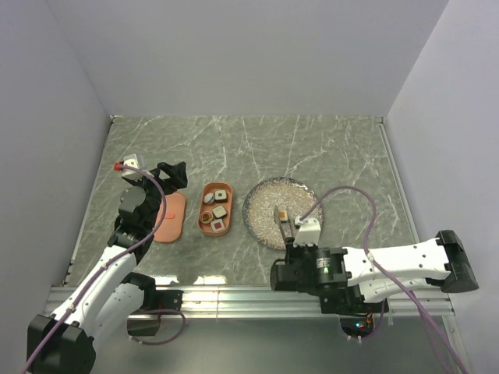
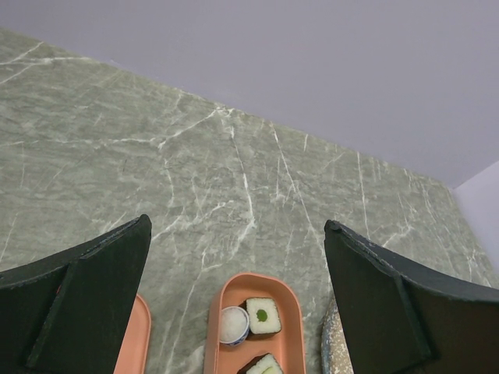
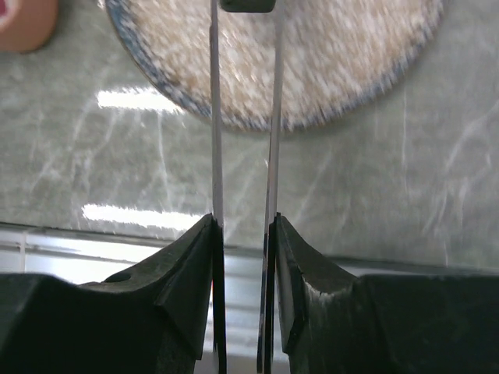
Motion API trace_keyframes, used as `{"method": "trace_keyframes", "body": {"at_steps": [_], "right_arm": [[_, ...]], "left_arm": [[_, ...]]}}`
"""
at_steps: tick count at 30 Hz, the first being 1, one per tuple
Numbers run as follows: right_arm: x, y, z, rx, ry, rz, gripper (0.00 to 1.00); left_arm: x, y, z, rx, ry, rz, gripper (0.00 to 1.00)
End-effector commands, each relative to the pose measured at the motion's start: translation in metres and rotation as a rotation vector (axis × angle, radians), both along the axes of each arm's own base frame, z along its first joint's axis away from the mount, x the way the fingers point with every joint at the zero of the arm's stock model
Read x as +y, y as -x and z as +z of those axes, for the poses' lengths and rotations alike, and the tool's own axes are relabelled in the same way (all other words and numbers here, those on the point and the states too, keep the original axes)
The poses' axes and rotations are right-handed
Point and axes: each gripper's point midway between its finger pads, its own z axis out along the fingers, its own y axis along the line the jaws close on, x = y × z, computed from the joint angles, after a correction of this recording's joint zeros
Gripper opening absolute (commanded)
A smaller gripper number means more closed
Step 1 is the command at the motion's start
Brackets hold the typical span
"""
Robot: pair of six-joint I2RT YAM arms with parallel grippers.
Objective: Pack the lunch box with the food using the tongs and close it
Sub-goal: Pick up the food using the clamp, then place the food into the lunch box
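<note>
On the speckled plate (image 1: 261,195), the one loose food piece (image 1: 279,210) sits between the tips of the tongs (image 1: 285,224). Your right gripper (image 3: 244,226) is clamped on them, both slim arms pressed between its fingers. From those tips the lunch box (image 1: 200,210) lies just to the left on the counter (image 1: 335,156), its long axis running away from you, so the carry goes left. You have one box holding what looks like five pieces, one lid (image 1: 171,222) just beside its left wall, one plate and one pair of tongs. Your left gripper (image 2: 238,226) hangs wide open and empty near the lid, the nearer arm for closing.
</note>
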Motion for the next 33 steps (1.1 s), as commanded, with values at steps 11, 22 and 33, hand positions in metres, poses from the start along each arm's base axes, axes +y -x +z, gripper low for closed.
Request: {"method": "trace_keyframes", "body": {"at_steps": [11,22,33], "right_arm": [[0.103,-0.102,0.074,-0.214,-0.034,0.323,0.3],[0.158,-0.111,0.06,-0.164,-0.019,0.47,0.27],[0.167,-0.101,0.04,-0.111,-0.028,0.49,0.25]], "left_arm": [[0.002,-0.009,0.001,-0.006,0.001,0.02,0.99],[0.003,-0.01,0.0,-0.005,0.002,0.026,0.99],[0.0,-0.01,0.001,-0.006,0.005,0.009,0.99]]}}
